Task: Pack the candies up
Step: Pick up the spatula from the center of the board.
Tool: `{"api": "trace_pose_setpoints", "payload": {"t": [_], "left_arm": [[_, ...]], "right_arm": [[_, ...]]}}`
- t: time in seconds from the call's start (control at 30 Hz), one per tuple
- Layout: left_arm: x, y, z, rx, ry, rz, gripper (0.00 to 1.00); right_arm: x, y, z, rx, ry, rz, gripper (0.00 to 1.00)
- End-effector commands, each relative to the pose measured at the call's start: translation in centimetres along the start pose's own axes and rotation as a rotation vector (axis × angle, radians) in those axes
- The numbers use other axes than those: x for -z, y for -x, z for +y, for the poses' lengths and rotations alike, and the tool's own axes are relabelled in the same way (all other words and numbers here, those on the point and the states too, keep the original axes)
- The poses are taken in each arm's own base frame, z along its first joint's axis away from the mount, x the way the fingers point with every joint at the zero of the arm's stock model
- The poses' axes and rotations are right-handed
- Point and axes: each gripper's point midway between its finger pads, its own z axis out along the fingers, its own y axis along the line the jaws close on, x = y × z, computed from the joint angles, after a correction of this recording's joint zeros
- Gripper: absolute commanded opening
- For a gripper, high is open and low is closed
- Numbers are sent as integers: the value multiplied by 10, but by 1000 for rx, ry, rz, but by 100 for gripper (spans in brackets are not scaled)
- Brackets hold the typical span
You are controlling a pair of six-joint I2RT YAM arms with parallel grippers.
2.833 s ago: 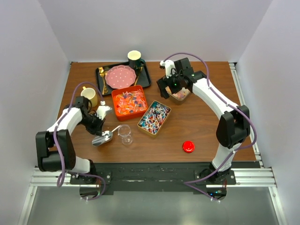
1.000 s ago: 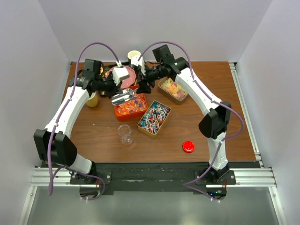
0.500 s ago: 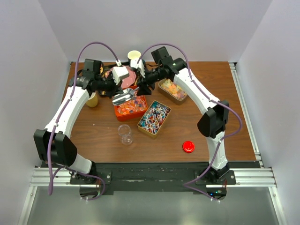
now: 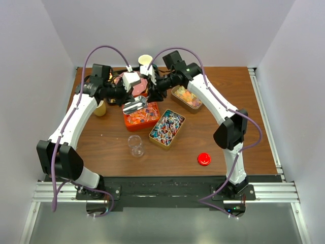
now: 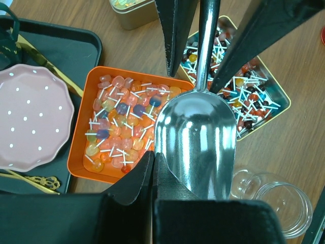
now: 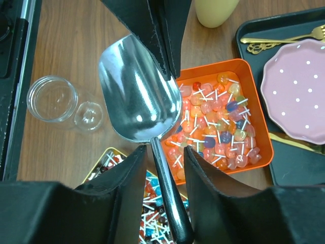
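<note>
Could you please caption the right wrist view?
Right claw straddling the handle of an empty metal scoop above an orange tray of candies.

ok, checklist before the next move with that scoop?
1. Left pincer shut on the bowl rim of the shiny metal scoop: ok.
2. Scoop handle lies between the right pincer's fingers: ok.
3. Right pincer closed on the handle: not ok, a gap shows beside it.
4. Scoop bowl empty: ok.
5. Clear glass jar uncovered, round red lid lying apart on the table: ok.
</note>
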Motion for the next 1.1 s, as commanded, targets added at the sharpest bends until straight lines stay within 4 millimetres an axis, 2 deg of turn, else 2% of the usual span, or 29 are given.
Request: {"api": "trace_pose_setpoints", "payload": {"t": [0.0, 0.13, 0.2, 0.27, 0.37, 0.4, 0.43, 0.5, 0.53, 0.57, 0.63, 0.67, 0.7, 0.73, 0.77, 0.8, 0.83, 0.87, 0.9, 1.0, 1.07], "left_arm": [[0, 15, 0, -15, -3, -48, 0], [-3, 11, 2, -9, -1, -39, 0], [-2, 12, 3, -7, 6, -41, 0], [-4, 12, 6, 8, 17, -41, 0], [-5, 14, 13, 30, 48, -48, 4], [-5, 12, 17, 40, 69, -37, 10], [-7, 8, 19, 52, 82, -27, 24], [-4, 3, 29, 76, 150, -11, 38], [-7, -9, 28, 89, 159, 11, 52], [-7, -12, 31, 79, 176, 13, 60], [-6, -22, 27, 67, 188, 30, 69], [-7, -24, 21, 47, 166, 31, 70], [-7, -20, 13, 39, 139, 14, 70], [-9, -21, 7, 37, 119, 14, 70], [-15, -20, -5, 22, 72, 18, 69], [-21, -24, -11, 19, 41, 32, 67], [-26, -24, -17, 13, 12, 41, 66], [-33, -27, -31, 7, -42, 67, 64], [-45, -35, -35, 25, -78, 98, 61], [-65, -41, -39, 60, -122, 134, 57], [-76, -35, -37, 58, -123, 120, 57]], "right_arm": [[17, 31, 8, 58, -2, -56, 37], [19, 34, 9, 85, -7, -59, 34], [19, 33, 8, 88, -6, -54, 23], [18, 31, 10, 84, 4, -43, 0], [21, 26, 12, 98, 5, -23, 0], [22, 23, 10, 121, -3, -9, 0], [24, 19, 11, 125, -1, 8, 0], [29, 11, 10, 149, -7, 39, 0], [35, 1, 9, 136, -13, 67, 0], [39, -5, 8, 130, -16, 83, 0], [58, -18, -1, 107, -55, 115, 0], [62, -31, -4, 69, -62, 133, 0], [73, -35, -7, 24, -94, 132, 0], [91, -46, -26, -20, -161, 129, 0], [98, -62, -31, -81, -189, 139, 0], [122, -74, -45, -168, -266, 130, 0], [132, -78, -56, -183, -314, 120, 0], [140, -95, -60, -229, -353, 147, 0], [153, -104, -66, -264, -397, 151, 0], [171, -111, -68, -285, -480, 162, 0], [175, -111, -62, -287, -508, 151, 0]]}}
